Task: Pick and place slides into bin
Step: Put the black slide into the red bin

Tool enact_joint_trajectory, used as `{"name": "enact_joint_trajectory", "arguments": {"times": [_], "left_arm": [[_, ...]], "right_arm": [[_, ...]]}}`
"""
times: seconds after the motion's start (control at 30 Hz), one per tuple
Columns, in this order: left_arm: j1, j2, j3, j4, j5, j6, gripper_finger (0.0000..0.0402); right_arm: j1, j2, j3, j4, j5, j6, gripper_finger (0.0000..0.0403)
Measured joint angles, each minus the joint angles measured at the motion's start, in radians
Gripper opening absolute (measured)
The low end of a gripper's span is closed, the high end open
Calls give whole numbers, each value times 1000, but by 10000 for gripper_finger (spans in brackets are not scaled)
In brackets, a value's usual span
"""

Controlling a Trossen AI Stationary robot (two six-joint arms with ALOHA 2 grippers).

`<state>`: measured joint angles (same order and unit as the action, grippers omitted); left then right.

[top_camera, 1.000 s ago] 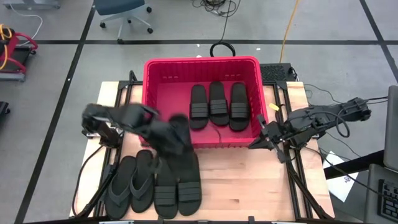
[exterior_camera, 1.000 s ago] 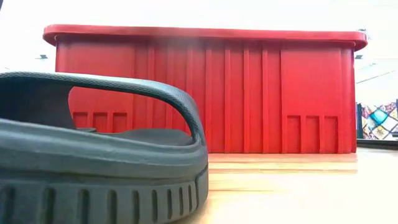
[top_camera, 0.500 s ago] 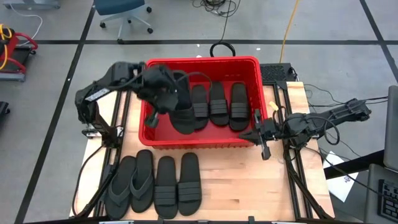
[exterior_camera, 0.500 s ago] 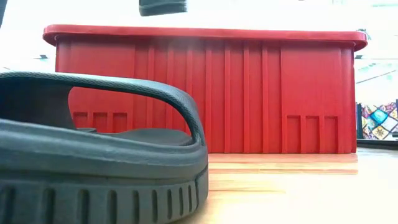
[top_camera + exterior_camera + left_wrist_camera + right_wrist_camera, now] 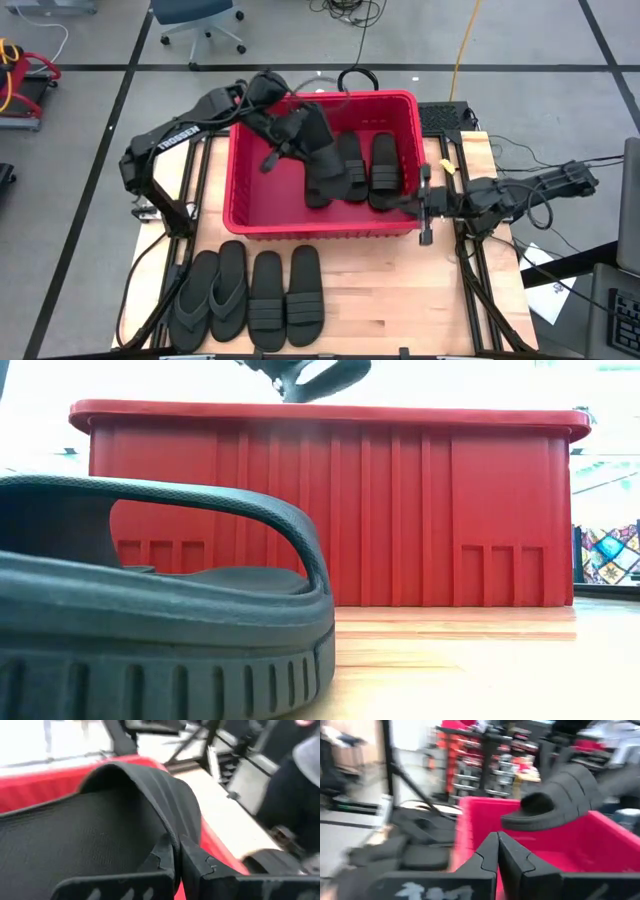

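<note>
My left gripper [image 5: 292, 132] is shut on a black band-strap slide [image 5: 320, 150] and holds it over the red bin [image 5: 240, 190], above the slides inside. Three band-strap slides [image 5: 385, 172] lie side by side on the bin's floor, the leftmost partly hidden by the held one. Two band-strap slides [image 5: 286, 298] and two flip-flops [image 5: 210, 298] lie soles down on the table in front of the bin. My right gripper [image 5: 425, 208] is shut and empty at the bin's right wall. The right wrist view shows the held slide [image 5: 560, 800] above the bin. My left gripper pinches the slide's ribbed band strap [image 5: 167, 827] between its two fingers, at the strap's edge. The slide is lifted clear over the bin and tilted, its sole [image 5: 75, 840] to one side of the fingers.
The nearest slide on the table [image 5: 150, 610] fills the low view's left foreground before the bin's near wall [image 5: 400, 510]. The bin's left half [image 5: 265, 200] is bare floor. Bare tabletop [image 5: 390, 290] lies at the near right. Cables and arm frames run along both table edges.
My left gripper has lifted the slide from the table's near side of the bin, carried it up over the near wall and on toward the far right, above the slides inside. My right gripper has shifted slightly toward the far edge beside the bin's right wall.
</note>
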<state>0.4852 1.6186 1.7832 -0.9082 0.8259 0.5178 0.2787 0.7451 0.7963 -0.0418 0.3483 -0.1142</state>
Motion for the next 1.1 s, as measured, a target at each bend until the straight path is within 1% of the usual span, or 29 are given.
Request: {"name": "enact_joint_trajectory", "arguments": {"times": [0.03,0.07,0.17,0.3,0.43,0.6,0.67,0.87,0.93,1.0,1.1], "left_arm": [[7,-8,-16,8,-4,-5,0],[14,-16,-31,-21,-11,-4,0],[24,-16,-60,-162,-71,42,0],[55,-16,-77,-368,-175,144,0],[103,-14,-91,-426,-218,240,0],[177,6,-93,-429,-303,350,0],[193,26,-117,-429,-336,394,0],[198,37,-277,-430,-446,537,0],[201,35,-318,-415,-449,560,0],[208,32,-352,-385,-418,582,0],[211,33,-397,-288,-390,613,0]], "right_arm": [[-10,-15,0,-17,24,-16,0],[-23,-33,0,-27,46,-38,0],[-68,-95,0,-70,58,-98,0],[-124,-159,0,-90,59,-115,0],[-167,-197,0,-93,58,-109,0],[-193,-200,0,-95,57,-79,0],[-200,-192,0,-95,64,-59,0],[-218,-178,0,-79,72,-12,0],[-224,-173,0,-65,73,15,0],[-230,-168,0,-42,74,25,0],[-235,-161,0,-13,73,25,0]]}}
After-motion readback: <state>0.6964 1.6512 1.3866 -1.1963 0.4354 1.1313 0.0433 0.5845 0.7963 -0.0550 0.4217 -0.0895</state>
